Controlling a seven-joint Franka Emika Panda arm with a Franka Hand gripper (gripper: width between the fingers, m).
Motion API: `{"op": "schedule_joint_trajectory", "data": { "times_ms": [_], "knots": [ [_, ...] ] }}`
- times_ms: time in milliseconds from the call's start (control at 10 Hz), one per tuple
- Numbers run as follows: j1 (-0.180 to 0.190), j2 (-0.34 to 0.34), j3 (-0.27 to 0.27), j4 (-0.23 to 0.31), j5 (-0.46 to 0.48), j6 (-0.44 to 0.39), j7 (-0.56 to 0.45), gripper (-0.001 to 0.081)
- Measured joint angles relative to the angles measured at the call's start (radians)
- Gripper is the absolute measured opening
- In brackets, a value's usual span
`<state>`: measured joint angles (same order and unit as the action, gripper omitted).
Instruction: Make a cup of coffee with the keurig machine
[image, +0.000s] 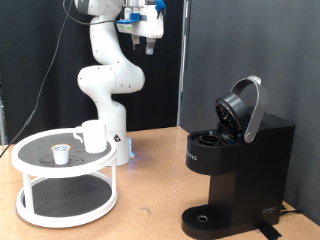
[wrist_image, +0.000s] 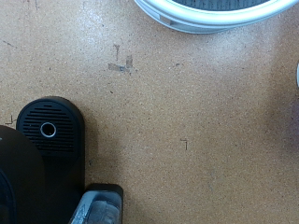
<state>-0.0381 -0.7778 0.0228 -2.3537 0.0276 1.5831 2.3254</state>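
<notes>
High above the tabletop (image: 150, 190), the gripper (image: 147, 40) hangs empty, jaws wide open, while the cup (image: 93, 136) and coffee pod (image: 61, 153) wait on the left rack (image: 60, 200), Keurig machine (image: 235, 170) open-lidded at right.

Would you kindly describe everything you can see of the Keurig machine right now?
The keurig machine is a boxy matte black brewer standing upright on the wooden table, at the exterior view's right. Its rounded hinged lid is raised, exposing the pod chamber. Silver lettering runs down its front, and a round drip base with a central hole sits below. Nothing rests on that base; the gripper hangs high above, well away.
</notes>
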Motion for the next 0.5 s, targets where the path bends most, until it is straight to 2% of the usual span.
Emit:
{"op": "schedule_joint_trajectory", "data": {
  "times_ms": [200, 500],
  "knots": [
    [-0.007, 0.000, -0.016, 0.000, -0.003, -0.007, -0.015, 0.0734],
    [-0.042, -0.006, -0.100, 0.000, -0.038, -0.008, -0.099, 0.0734]
  ]
}}
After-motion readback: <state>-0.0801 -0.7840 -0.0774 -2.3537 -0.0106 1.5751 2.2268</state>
